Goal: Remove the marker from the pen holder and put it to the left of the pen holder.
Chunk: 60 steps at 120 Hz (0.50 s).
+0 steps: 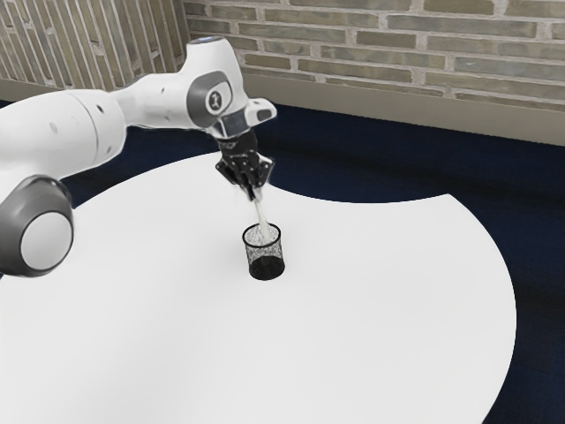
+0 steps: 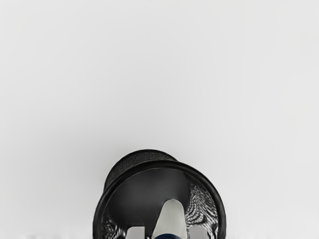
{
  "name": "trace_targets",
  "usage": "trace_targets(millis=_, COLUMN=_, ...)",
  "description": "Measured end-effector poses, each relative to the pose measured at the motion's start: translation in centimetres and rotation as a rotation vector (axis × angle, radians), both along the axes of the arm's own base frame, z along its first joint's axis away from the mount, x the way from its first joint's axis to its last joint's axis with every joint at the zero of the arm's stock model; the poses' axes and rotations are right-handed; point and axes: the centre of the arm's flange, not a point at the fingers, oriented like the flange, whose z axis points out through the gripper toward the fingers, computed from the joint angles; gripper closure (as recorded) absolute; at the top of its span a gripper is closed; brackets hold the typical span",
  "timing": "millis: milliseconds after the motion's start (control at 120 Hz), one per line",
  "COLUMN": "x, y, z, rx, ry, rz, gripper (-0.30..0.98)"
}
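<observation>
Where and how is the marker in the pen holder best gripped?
Probably by its upper end, from above, following its slight lean: the marker is slender and its top rises past the rim, while the pen holder's wall surrounds the lower part.

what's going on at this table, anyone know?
A Franka arm has its gripper at the upper end of a white marker. The marker's lower part is inside the black mesh pen holder, which stands upright on the white table. So the marker isn't out yet, let alone set down to the left. Can't tell from these views whether the gripper has a firm hold.
</observation>
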Motion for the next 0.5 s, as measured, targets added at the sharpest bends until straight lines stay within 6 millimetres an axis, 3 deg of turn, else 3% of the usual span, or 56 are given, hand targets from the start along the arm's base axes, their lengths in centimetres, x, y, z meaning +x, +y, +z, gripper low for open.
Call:
trace_targets(millis=108, x=-1.7, y=1.1, z=3.7, rx=0.015, ry=-0.027, rz=0.013, gripper=0.75)
trace_targets(millis=208, x=-3.2, y=5.2, z=5.3, rx=0.035, ry=-0.028, rz=0.070, gripper=0.75)
trace_targets(millis=275, x=-3.6, y=8.6, z=3.7, rx=0.056, ry=0.006, rz=0.123, gripper=0.75)
trace_targets(millis=375, x=-2.9, y=12.6, z=-1.8, rx=0.085, ry=0.077, rz=0.184, gripper=0.75)
trace_targets(millis=425, x=-2.6, y=14.0, z=-3.6, rx=0.096, ry=0.093, rz=0.207, gripper=0.75)
trace_targets(millis=500, x=-2.4, y=15.0, z=-4.7, rx=0.105, ry=0.098, rz=0.224, gripper=0.75)
